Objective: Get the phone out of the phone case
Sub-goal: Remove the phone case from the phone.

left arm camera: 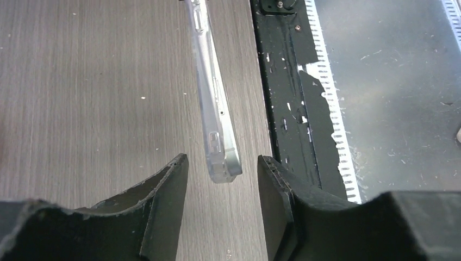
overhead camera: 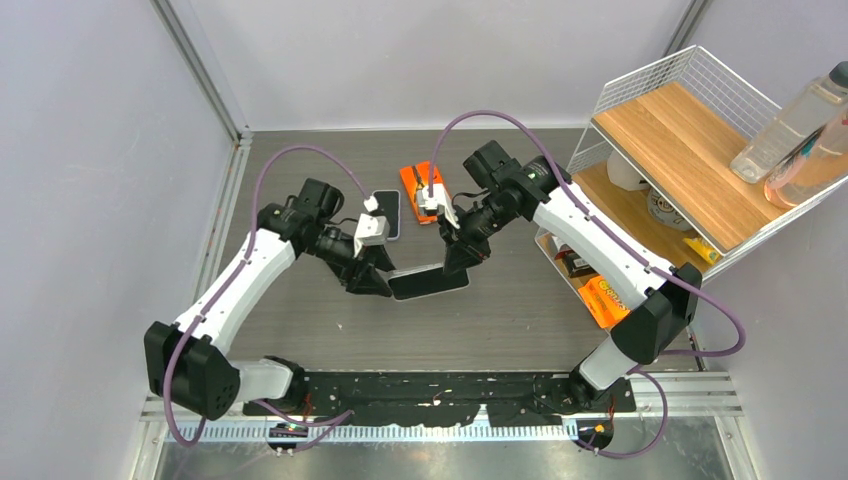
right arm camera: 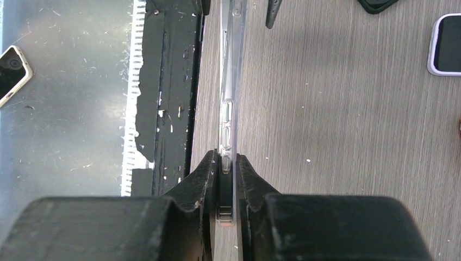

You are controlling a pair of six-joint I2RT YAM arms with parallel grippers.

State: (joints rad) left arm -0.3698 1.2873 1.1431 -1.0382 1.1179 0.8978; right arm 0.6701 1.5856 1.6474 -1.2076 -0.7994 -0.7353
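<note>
Phone (overhead camera: 430, 283), clear case (left arm camera: 215, 157) on it, is hanging over the table (overhead camera: 520, 320) between my two arms. Rack (overhead camera: 700, 140) sits well off to the phone's right. Another phone (overhead camera: 386, 213) lies on the table just behind it. Right gripper (right arm camera: 227, 163) is pinching one end tight. Left gripper (left arm camera: 223, 163) is spread around the other end, gaps on both sides, not touching.

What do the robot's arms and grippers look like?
The left arm and right arm have white shells, black joints and a looping purple cable each. The left gripper and right gripper are matte black, with wedge-shaped fingers.
</note>
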